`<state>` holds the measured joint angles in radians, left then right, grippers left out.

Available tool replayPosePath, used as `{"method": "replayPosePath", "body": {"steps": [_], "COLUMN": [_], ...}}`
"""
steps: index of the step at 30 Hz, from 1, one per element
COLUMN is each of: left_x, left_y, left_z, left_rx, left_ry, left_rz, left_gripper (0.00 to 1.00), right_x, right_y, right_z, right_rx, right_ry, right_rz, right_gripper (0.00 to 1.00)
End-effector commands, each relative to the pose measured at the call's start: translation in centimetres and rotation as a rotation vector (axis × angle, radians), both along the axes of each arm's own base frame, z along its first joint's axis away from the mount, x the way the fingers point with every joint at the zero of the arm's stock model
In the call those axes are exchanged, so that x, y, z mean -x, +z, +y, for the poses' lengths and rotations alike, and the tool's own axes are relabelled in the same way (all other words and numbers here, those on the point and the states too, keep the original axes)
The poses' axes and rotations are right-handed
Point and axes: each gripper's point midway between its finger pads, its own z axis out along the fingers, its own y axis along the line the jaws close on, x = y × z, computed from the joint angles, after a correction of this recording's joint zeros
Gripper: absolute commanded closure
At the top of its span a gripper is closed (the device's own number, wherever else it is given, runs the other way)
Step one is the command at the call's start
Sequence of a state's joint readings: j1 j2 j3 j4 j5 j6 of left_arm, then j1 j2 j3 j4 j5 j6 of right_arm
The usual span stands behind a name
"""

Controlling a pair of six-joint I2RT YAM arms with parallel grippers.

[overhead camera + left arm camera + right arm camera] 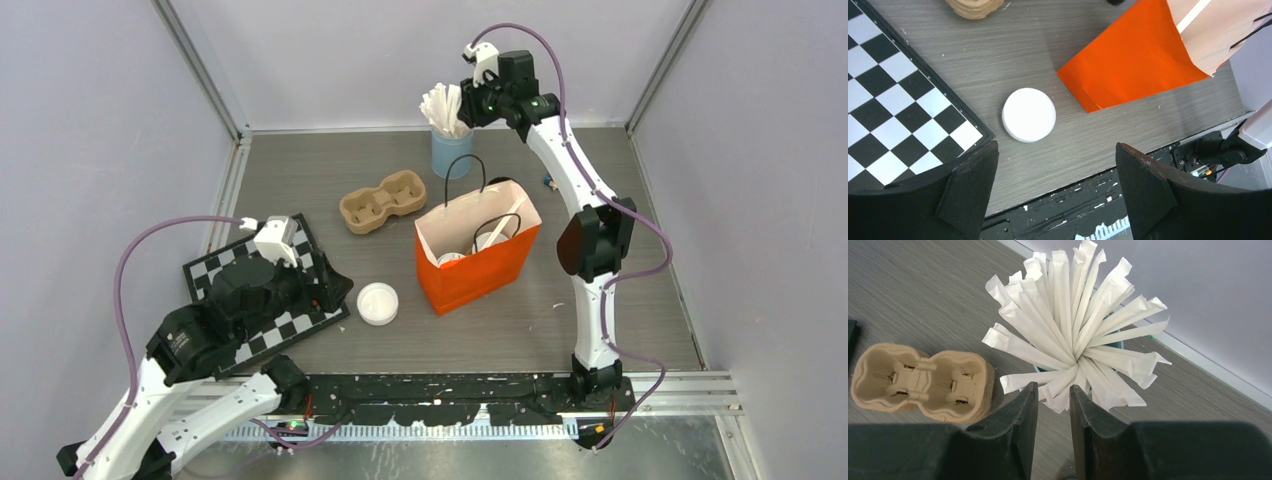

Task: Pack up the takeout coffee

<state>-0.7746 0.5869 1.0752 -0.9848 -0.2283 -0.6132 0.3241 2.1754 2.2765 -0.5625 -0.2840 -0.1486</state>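
One flat round white lid, one orange paper bag, one two-well pulp carrier, my left gripper wide open, empty, right gripper slit-wide at wrapped stirrers, grip unclear

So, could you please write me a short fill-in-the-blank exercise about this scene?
The standing paper bag is ___. The cardboard carrier has ___ empty cup slots. The wrapped stirrers stand in a ___ cup. The left fingers are wide ___, holding nothing.
Missing words: orange; two; blue; open.
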Motion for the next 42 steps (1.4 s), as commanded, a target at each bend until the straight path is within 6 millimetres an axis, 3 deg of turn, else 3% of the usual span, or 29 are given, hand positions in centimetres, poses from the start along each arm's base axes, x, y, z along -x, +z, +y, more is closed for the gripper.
{"method": "replayPosePath", "body": {"steps": [1, 33, 36, 42], "left_x": [-0.4, -1.2, -1.4, -1.4], "left_y": [0.3, -0.7, -0.4, -0.5], "left_z": [-0.1, -0.4, -0.4, -0.3], "left_rx": [0.048, 0.000, -0.012, -0.045], "left_ry": [0.028, 0.030, 0.024, 0.011], "left_rz": [-0.019, -0.016, -0.027, -0.026], "left_gripper": [0.11, 0.10, 0.10, 0.09], "right_x": [-0.6, -1.4, -1.5, -1.6], "right_y": [2.8, -1.9, -1.8, -1.8], "right_z": [0.3, 0.3, 0.3, 0.5], "right_rx": [-0.030, -0.015, -0.016, -0.047], "right_ry": [0.017, -0.005, -0.009, -0.016], "right_rz": [-0.066, 0.025, 0.020, 0.035], "right_gripper": [0.65, 0.65, 0.70, 0.67]}}
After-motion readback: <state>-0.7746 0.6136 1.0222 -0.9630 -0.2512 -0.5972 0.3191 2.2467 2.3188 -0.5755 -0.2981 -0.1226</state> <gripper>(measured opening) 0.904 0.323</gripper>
